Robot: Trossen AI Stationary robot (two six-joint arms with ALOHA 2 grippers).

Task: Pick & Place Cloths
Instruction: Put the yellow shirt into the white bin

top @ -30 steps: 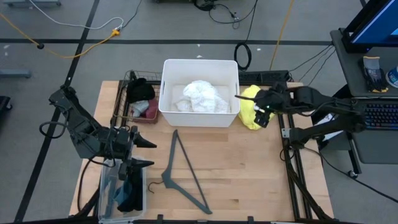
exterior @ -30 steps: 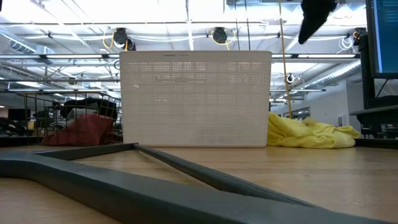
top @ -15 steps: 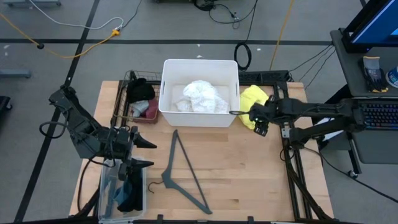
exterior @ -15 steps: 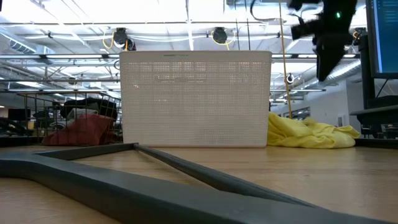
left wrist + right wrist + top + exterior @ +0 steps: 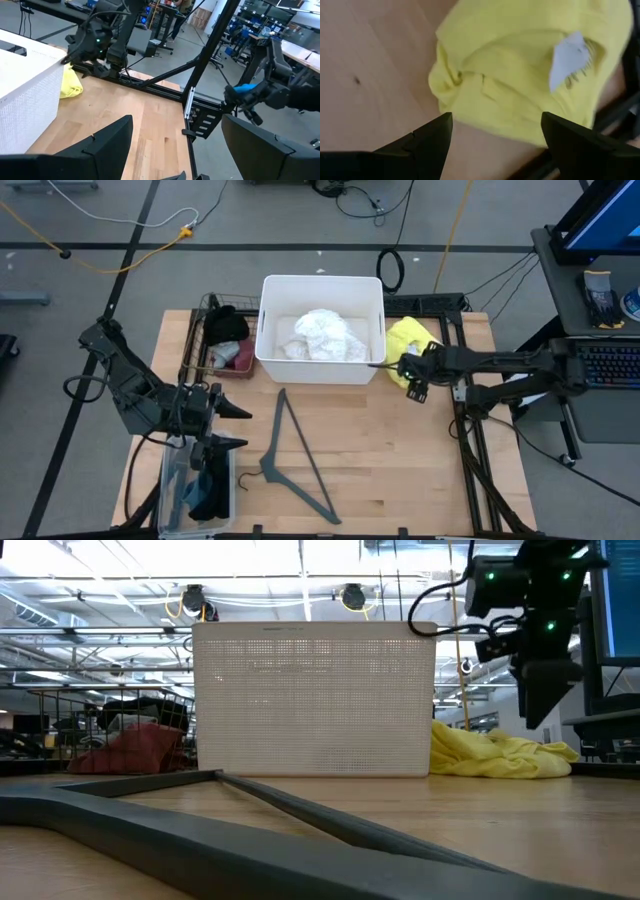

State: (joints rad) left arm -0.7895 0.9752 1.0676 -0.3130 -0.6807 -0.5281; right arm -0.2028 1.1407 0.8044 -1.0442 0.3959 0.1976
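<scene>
— Where is the crumpled yellow cloth (image 5: 403,350)?
— At the wooden surface's (image 5: 380,450) right edge, beside the white plastic bin (image 5: 322,288). The right gripper (image 5: 414,378) hovers above it, fingers spread.
— The left gripper (image 5: 232,427)?
— Fingers parted, over bare wood; only its wrist view shows open room beyond.

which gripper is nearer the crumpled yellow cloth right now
Right. The right gripper hangs open just over the crumpled yellow cloth; the left gripper waits open across the table.

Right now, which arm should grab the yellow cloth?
The right. Its tool hangs open directly over the yellow cloth, which fills its wrist view between the fingers. The left tool waits across the table, beyond the hanger.
</scene>
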